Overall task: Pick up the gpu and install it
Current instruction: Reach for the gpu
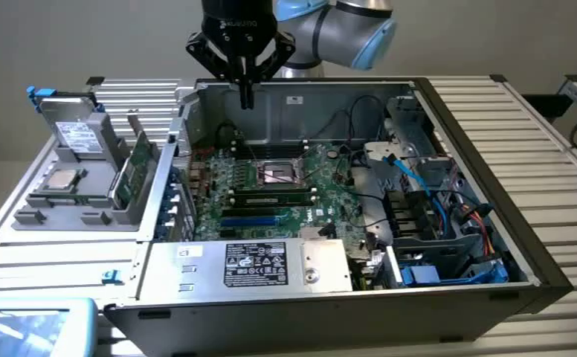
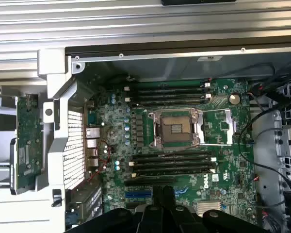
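Observation:
The gpu (image 1: 130, 175) is a green card standing on edge in a grey holder (image 1: 60, 204) outside the case, on the exterior view's left. In the wrist view the gpu (image 2: 29, 141) lies beyond the case's perforated rear wall, with a dark part along one side. My gripper (image 1: 246, 95) hangs high over the far end of the open computer case, fingers pressed together and holding nothing. It is well apart from the card. In the wrist view the gripper (image 2: 164, 196) is over the motherboard (image 2: 184, 160), near the blue slot (image 2: 138, 194).
The open case (image 1: 526, 253) holds the motherboard (image 1: 268, 201) with a bare processor socket (image 1: 279, 175), cables and a drive cage (image 1: 437, 223) on the exterior view's right. A labelled power supply (image 1: 253, 264) lies at the front. The holder also carries a grey drive box (image 1: 75, 132) and a processor chip (image 1: 63, 178).

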